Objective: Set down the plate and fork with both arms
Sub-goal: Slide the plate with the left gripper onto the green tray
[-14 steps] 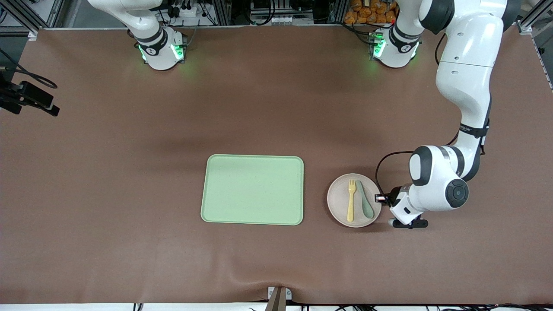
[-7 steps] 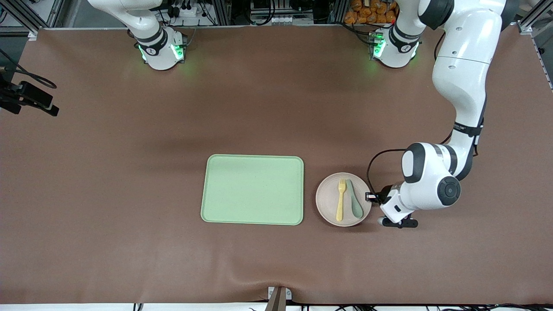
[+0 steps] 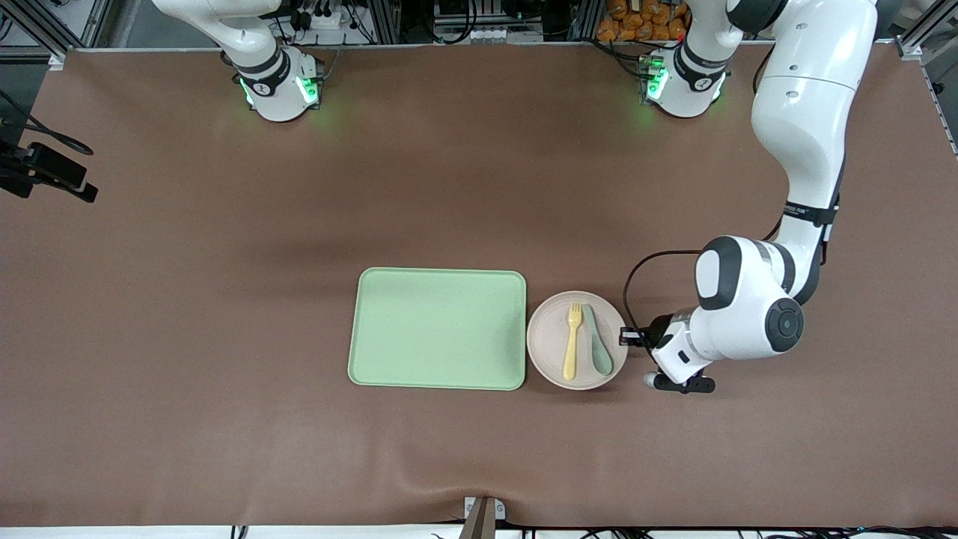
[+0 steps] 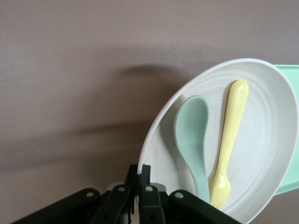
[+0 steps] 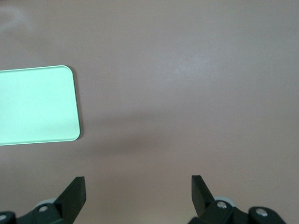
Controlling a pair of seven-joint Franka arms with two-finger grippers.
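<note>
Brown table (image 3: 224,299); fork (image 4: 227,154) tines visible.

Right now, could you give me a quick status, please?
Left gripper shut on plate rim, beside tray. Fork and spoon aboard. Right gripper open, waiting.

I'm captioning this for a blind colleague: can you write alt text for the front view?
The left gripper is shut on the rim of a plate carrying a fork and spoon, right beside a green tray on a brown table. Only the right arm's base and gripper show.
</note>
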